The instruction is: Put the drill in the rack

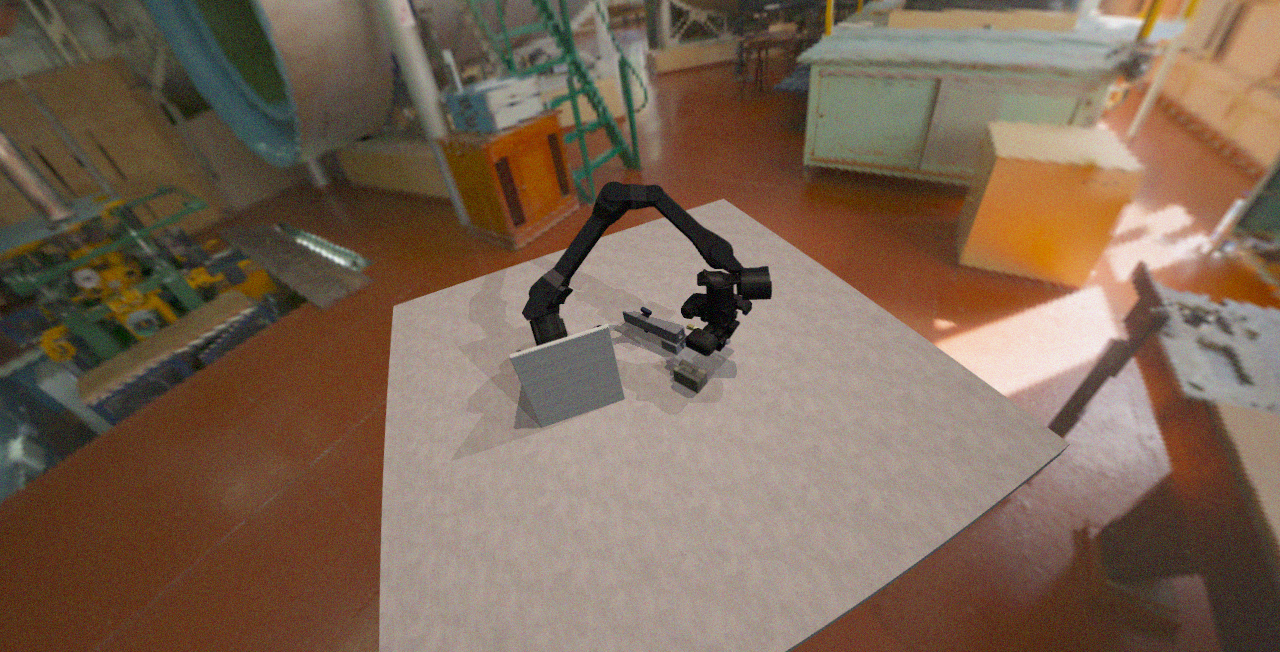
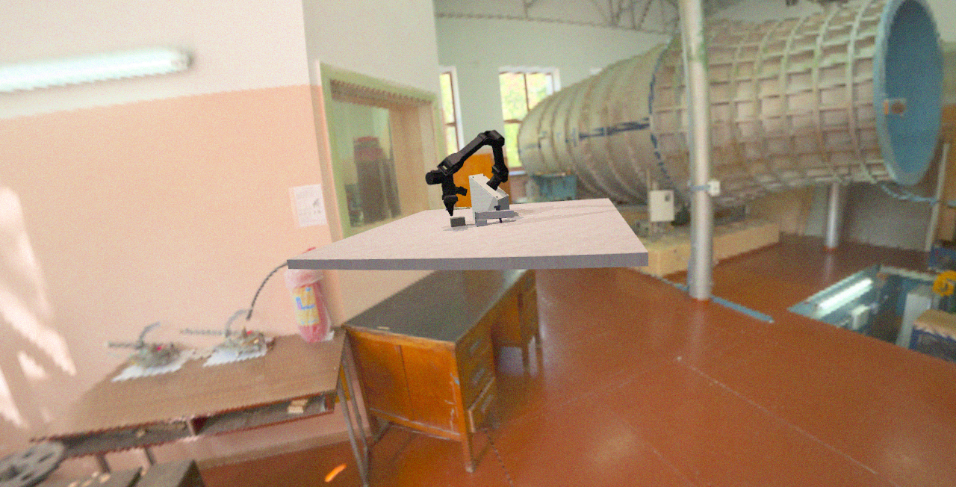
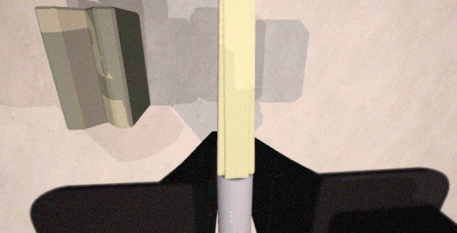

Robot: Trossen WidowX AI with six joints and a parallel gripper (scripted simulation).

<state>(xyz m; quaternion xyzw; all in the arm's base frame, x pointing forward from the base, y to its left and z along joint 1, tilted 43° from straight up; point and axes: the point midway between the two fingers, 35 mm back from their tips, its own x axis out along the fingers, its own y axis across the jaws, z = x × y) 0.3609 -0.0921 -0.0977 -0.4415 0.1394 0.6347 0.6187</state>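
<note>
My gripper (image 1: 713, 343) (image 2: 450, 212) (image 3: 227, 139) is shut on the drill, whose pale yellow fluted part (image 3: 237, 101) (image 1: 690, 327) and grey shank (image 3: 234, 208) show in the wrist view. The drill lies level between the fingers, above the table, with its fluted part reaching out past the top of the wrist view. The rack, a grey-green block (image 1: 688, 377) (image 2: 458, 222) (image 3: 76, 79) with a groove along its top, stands on the table beside the drill, to its left in the wrist view. I cannot tell the key apart on the grey bar-shaped fixture (image 1: 651, 326) (image 2: 497, 214).
A pale grey wedge-shaped block (image 1: 572, 375) (image 2: 482, 195) stands on the light table (image 1: 716, 540) (image 2: 401, 243) near the arm's base. The bar-shaped fixture lies between the arm's base and my gripper. The table's edges lie well away from the rack.
</note>
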